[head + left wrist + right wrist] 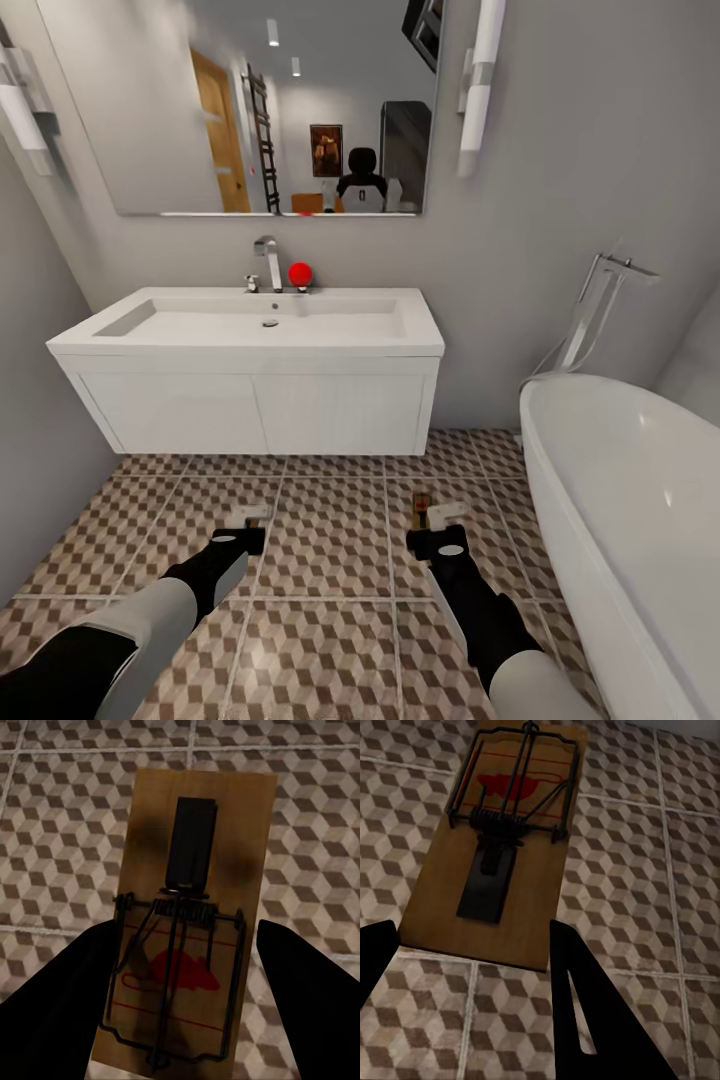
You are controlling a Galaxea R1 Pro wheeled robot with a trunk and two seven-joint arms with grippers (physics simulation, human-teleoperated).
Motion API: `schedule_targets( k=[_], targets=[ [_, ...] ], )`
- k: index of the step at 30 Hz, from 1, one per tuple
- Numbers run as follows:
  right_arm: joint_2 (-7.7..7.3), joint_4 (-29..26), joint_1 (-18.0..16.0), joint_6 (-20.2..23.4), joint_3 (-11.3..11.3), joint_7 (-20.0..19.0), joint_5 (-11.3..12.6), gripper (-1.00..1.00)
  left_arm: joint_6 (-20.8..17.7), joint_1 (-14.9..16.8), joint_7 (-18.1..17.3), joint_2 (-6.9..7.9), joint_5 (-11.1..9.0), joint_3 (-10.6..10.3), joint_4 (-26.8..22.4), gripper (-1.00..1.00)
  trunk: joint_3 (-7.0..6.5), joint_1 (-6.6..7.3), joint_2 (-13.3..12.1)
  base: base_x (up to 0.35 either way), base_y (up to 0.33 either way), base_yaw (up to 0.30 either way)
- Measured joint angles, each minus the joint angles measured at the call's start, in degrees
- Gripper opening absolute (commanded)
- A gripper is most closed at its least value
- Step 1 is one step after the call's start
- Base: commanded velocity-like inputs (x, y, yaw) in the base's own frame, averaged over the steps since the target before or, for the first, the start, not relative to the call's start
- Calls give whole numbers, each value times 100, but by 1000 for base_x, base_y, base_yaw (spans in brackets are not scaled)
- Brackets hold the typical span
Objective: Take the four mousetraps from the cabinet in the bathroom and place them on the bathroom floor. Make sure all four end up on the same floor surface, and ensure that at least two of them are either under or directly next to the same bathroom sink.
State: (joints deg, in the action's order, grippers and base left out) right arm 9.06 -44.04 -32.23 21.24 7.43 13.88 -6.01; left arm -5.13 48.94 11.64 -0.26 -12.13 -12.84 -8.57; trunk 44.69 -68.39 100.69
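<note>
Both arms reach low over the tiled floor point(330, 540) in front of the sink point(250, 325). The left gripper point(184, 1020) is closed on a mousetrap point(191, 922), its fingers point(67, 997) against the board's long edges. The long axis runs out along the fingers, the black tab end farthest from the gripper.

The right gripper point(472, 967) is closed on a second mousetrap. It is held above the tiles before the sink, between the fingertips, lengthwise away from them, red-printed end farthest.

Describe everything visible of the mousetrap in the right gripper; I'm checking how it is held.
The flat rectangular brown wooden mousetrap is held above the cube-patterned tiled floor. It carries a dark wire bar and coil spring, a black plate, and a red mouse print with red lines. It is in the closed right gripper, whose fingers grip its near end by the long edges.
</note>
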Motion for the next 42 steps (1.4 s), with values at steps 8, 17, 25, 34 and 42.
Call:
schedule_targets(
  k=[8, 17, 25, 34, 42],
  targets=[
    [0, 1, 0, 3, 0, 2, 0, -100, 125, 0, 0, 6, -3, 5, 21, -100, 218, -176, 321, 0, 0, 0],
    [0, 0, 0, 6, -1, 2, 0, -100, 149, 0, 0, 7, -5, 0, 34, -100, 462, -373, 682, 0, 0, 0],
    [0, 3, 0, 5, -1, 2, 0, -100, 150, 0, 0, 7, -11, 0, 41, -100, 680, -549, 1003, 0, 0, 0],
    [0, 0, 0, 6, -5, 2, 0, -100, 150, 0, 0, 7, -10, 2, 44, -100, 925, -747, 1364, 0, 0, 0],
    [0, 1, 0, 2, -6, 2, 0, -100, 150, 0, 0, 7, -8, 2, 47, -100, 1142, -923, 1685, 0, 0, 0]
  ],
)
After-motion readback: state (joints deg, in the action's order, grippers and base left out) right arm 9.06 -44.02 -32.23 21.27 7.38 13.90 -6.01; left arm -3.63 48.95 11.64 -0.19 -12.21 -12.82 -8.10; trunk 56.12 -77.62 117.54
